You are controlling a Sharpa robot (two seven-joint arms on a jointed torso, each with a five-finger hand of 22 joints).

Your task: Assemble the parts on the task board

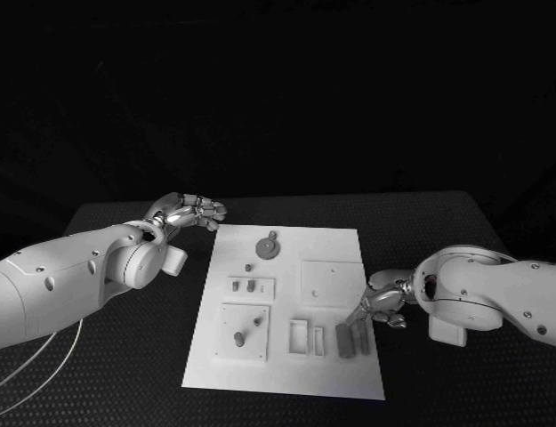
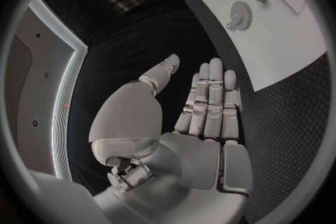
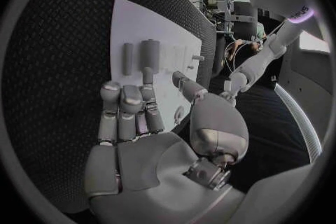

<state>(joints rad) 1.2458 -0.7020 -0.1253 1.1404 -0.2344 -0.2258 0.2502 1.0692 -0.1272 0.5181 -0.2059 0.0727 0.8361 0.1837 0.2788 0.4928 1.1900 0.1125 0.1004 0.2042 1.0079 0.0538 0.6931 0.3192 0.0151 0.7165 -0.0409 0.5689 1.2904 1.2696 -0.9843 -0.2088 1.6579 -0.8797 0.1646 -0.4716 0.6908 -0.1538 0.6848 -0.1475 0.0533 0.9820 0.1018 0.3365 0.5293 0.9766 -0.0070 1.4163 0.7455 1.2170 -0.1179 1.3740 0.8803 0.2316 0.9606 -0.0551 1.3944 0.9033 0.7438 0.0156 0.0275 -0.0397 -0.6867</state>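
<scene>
While the task board (image 1: 291,307) lies mid-table in the head view, left hand (image 1: 188,212) hovers off its far left corner, right hand (image 1: 382,307) beside its right edge near two grey parts (image 1: 352,339). Left wrist view: fingers (image 2: 209,102) straight, spread, empty; gear part (image 2: 240,14) on board. Right wrist view: fingers (image 3: 125,106) partly curled, holding nothing.

White arms (image 1: 47,289), silver hands (image 1: 188,212), perhaps cabled.

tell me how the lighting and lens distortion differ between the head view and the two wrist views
Head view: dim and dark beyond the table, only the task board and arms bright, edges straight. Left wrist view: fisheye circle, board edge bent, left hand evenly lit. Right wrist view: fisheye as well, board curved, right hand lit, bright glare at the circle's rim.
</scene>
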